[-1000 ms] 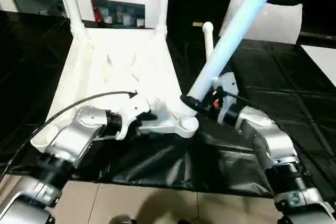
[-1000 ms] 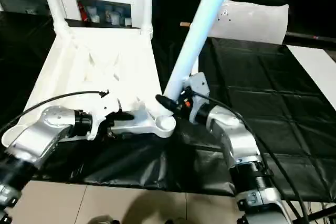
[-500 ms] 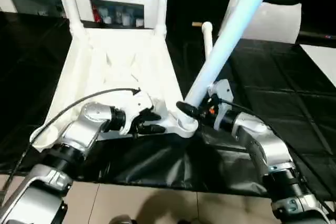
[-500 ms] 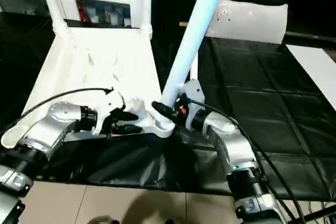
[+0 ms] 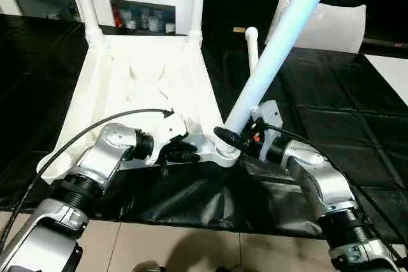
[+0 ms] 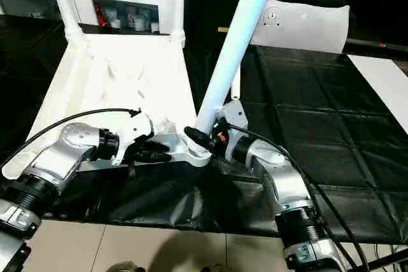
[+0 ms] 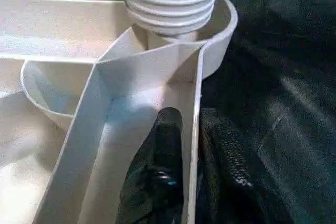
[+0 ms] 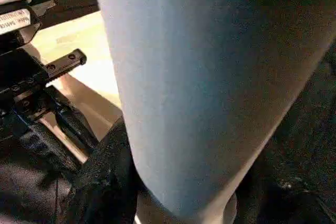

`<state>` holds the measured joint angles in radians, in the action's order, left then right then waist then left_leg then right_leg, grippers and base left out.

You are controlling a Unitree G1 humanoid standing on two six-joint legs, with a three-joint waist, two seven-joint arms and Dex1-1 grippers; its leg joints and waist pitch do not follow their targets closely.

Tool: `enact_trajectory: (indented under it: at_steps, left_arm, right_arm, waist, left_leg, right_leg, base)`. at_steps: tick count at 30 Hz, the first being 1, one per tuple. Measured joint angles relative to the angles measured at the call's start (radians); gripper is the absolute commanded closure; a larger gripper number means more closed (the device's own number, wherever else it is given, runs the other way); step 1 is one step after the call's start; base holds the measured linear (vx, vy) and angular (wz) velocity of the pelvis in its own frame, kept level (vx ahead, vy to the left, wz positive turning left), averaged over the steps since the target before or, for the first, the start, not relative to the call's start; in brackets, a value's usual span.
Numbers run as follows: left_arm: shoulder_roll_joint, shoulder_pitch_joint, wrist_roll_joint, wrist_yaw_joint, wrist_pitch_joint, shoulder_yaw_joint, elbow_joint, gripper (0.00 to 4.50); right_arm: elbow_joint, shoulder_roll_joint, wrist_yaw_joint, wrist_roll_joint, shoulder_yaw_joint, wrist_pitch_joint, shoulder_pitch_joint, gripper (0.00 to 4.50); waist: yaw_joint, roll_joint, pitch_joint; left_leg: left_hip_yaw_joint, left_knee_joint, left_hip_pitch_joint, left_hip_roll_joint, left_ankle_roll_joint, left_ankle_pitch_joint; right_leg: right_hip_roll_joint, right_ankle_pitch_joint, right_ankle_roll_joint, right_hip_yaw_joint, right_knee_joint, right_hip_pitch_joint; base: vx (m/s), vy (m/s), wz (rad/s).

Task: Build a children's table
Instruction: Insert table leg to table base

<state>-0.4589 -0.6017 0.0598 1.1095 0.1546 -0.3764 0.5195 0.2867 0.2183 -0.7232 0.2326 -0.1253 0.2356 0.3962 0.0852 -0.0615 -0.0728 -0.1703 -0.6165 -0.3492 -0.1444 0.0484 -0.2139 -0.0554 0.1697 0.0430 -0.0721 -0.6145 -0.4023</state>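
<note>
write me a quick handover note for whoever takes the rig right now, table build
Left end effector: pinching the tabletop's near rim wall, one finger each side, beside the near right corner socket.
Right end effector: closed around the base of the tilted leg, whose threaded end sits at that socket, not upright.
Done: two legs stand in the far corner sockets.
Left: seat and screw this third leg straight; then fit the fourth leg, lying on the black mat beyond it, into the near left socket.
</note>
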Motion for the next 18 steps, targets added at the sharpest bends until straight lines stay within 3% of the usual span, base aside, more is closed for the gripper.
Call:
enact_trajectory:
  at_steps: [6, 14, 18]
  left_arm:
    - [-0.017, -0.006, -0.03, 0.017, 0.005, -0.023, -0.023, 4.47]
    - [-0.024, -0.005, -0.048, 0.026, 0.01, -0.024, -0.044, 4.5]
    - [-0.041, 0.005, -0.055, 0.038, -0.011, -0.022, -0.059, 4.5]
  right_arm:
    - [0.0, 0.001, -0.005, -0.005, -0.002, 0.0, 0.003, 2.52]
    - [0.005, 0.001, -0.007, -0.008, -0.002, 0.0, 0.009, 2.52]
    - [0.016, 0.003, -0.023, -0.012, -0.012, 0.0, 0.024, 2.52]
  waist:
    - [-0.005, 0.0, 0.0]
    - [-0.012, 0.0, 0.0]
    - [-0.024, 0.0, 0.0]
  left_leg:
    - [0.0, 0.0, 0.0, 0.0, 0.0, 0.0]
    - [0.0, 0.0, 0.0, 0.0, 0.0, 0.0]
    - [0.0, 0.0, 0.0, 0.0, 0.0, 0.0]
  right_leg:
    - [0.0, 0.0, 0.0, 0.0, 0.0, 0.0]
    - [0.0, 0.0, 0.0, 0.0, 0.001, 0.0]
    - [0.0, 0.0, 0.0, 0.0, 0.0, 0.0]
  base:
    - [0.0, 0.0, 0.0]
    - [0.0, 0.0, 0.0]
    - [0.0, 0.0, 0.0]
